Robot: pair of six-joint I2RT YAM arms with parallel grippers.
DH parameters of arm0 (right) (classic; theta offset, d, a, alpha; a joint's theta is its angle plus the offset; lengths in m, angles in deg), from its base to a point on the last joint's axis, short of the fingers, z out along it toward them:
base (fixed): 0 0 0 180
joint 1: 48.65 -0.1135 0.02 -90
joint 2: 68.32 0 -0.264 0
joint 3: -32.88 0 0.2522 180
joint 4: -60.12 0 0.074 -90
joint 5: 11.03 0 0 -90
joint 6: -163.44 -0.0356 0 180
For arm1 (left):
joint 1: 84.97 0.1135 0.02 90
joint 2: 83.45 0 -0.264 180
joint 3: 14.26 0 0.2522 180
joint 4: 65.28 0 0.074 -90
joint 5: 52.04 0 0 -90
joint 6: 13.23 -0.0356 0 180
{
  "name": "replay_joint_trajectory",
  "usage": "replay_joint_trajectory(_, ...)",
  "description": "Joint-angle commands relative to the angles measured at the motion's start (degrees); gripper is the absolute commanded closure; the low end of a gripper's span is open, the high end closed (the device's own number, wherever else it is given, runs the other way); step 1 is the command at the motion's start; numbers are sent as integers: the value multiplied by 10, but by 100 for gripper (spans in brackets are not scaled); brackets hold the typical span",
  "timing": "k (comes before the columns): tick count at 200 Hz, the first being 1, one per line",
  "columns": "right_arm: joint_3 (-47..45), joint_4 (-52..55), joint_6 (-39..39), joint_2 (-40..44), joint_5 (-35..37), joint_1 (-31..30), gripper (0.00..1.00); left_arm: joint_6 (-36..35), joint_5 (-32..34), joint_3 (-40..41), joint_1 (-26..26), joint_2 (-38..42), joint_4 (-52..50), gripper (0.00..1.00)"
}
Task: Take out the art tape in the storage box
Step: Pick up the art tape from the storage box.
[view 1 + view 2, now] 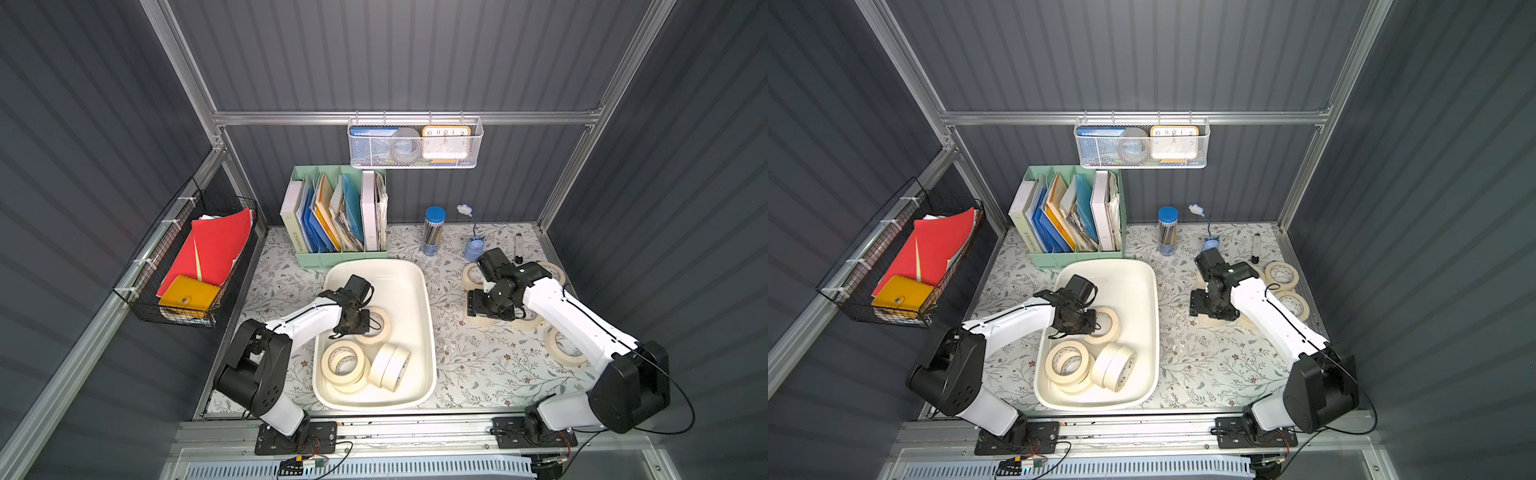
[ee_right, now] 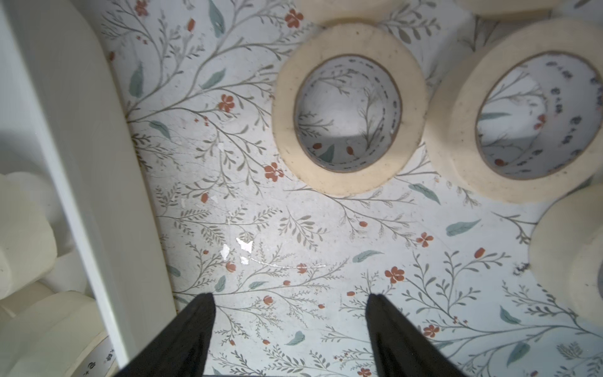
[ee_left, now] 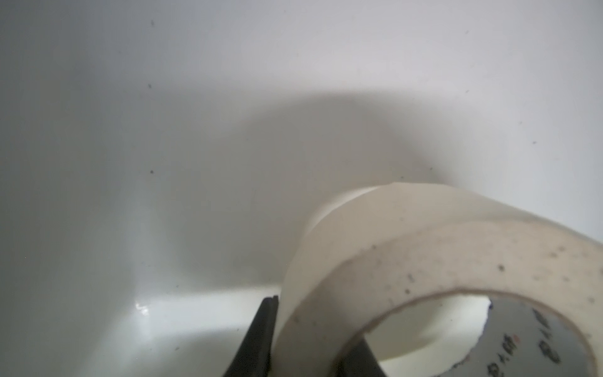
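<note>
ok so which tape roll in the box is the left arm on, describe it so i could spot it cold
Start at the big cream-white storage box in the middle. Inside, this art tape roll lies flat and alone, farthest back. Unlike the stacked rolls and the pair on edge nearer the front, it has the left claw shut on its wall.

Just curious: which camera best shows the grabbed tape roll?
Left wrist: the tape roll is close, fingers pinching its wall. In both top views the left arm half hides it; right wrist seemingly misses it.
</note>
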Motion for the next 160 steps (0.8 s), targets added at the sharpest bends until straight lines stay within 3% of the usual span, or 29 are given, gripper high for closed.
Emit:
replay_joint_trajectory(1,62,19,-6,-25,-2,-41,22,-25,22,-54,1,12,-28,75)
replay_joint_trajectory(77,290,0,-28,-210,-63,-185,29,-43,15,-144,-28,19,-43,75)
replay_joint_trajectory(108,341,0,-26,-267,-68,-199,31,-39,21,-157,-41,19,-47,75)
replay_joint_trajectory(160,347,-17,-31,-297,-75,-200,36,-33,16,-159,-47,29,-41,75)
